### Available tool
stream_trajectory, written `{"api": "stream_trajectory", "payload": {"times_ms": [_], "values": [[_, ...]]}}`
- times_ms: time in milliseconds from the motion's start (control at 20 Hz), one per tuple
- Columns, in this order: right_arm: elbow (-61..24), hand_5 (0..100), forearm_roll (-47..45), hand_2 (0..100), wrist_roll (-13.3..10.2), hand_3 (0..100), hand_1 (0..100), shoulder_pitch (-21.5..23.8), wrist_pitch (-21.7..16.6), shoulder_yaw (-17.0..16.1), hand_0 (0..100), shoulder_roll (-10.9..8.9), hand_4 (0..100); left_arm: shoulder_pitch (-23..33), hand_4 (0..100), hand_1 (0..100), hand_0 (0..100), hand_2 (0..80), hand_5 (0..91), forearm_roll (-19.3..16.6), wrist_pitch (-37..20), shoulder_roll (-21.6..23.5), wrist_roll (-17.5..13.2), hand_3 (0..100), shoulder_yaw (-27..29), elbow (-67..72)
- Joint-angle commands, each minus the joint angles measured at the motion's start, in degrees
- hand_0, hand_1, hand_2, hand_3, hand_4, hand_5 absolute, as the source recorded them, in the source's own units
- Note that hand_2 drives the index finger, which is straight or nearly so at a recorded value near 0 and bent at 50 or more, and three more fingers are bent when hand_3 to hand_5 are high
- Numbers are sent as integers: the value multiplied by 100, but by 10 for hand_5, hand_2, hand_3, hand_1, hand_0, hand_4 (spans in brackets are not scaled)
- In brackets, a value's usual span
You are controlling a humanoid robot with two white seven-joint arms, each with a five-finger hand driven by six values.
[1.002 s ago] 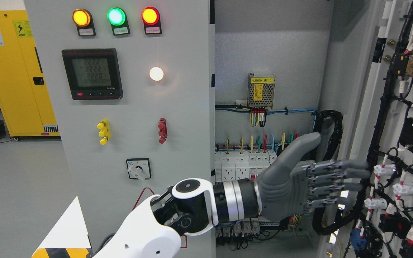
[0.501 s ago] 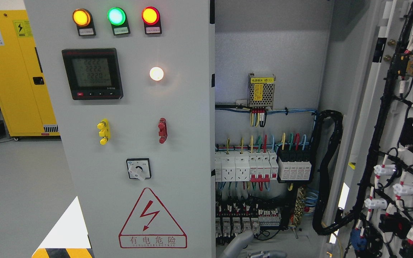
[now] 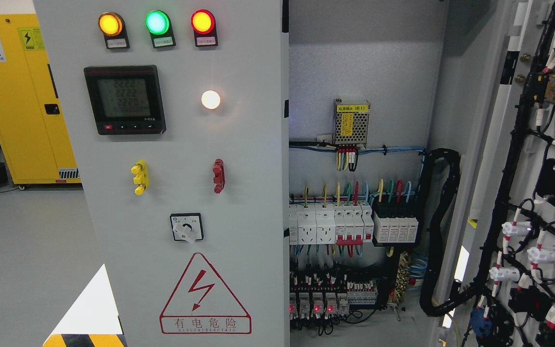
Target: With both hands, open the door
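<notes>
You've got no hand in shot at this moment, neither left nor right, so how wide the fingers stand or what they hold is something I can't tell you. What you do see is the cabinet with its right-hand door swung wide, inner face toward you, black wiring harness and white connectors all over it. The left door panel sits closed to the left of that open door, with the meter, three lit indicator lamps above it and the red warning triangle low down. Between the two, the cabinet interior is exposed: a small power supply up high, a row of breakers below it, terminals with red lights at the bottom. By my reading the right door is done and nothing more needs opening. When you bring a hand back in, keep the fingers clear of the live breakers.
</notes>
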Motion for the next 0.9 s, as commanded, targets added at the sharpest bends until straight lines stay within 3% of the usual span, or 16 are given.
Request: {"api": "stream_trajectory", "payload": {"times_ms": [0, 100, 301, 451, 601, 852], "values": [[-9, 0, 8, 0, 0, 0, 84, 40, -3, -2, 217, 123, 0, 795, 0, 0, 0, 0, 0, -660, -508, -725, 8, 49, 1451, 2834], [-9, 0, 0, 0, 0, 0, 83, 75, -3, -2, 217, 123, 0, 716, 0, 0, 0, 0, 0, -695, -833, -953, 0, 49, 1751, 3845], [-9, 0, 0, 0, 0, 0, 83, 75, -3, -2, 217, 97, 0, 348, 0, 0, 0, 0, 0, -695, -1502, -1322, 17, 49, 1796, 5972], [0, 0, 0, 0, 0, 0, 83, 75, -3, -2, 217, 97, 0, 136, 0, 0, 0, 0, 0, -695, -1591, -1587, 463, 48, 1788, 7240], [-9, 0, 0, 0, 0, 0, 83, 75, -3, -2, 217, 35, 0, 171, 0, 0, 0, 0, 0, -695, -1591, -1762, 773, 48, 1805, 7882], [0, 0, 0, 0, 0, 0, 83, 75, -3, -2, 217, 26, 0, 206, 0, 0, 0, 0, 0, -695, -1565, -1781, 782, 49, 1805, 8157]]}}
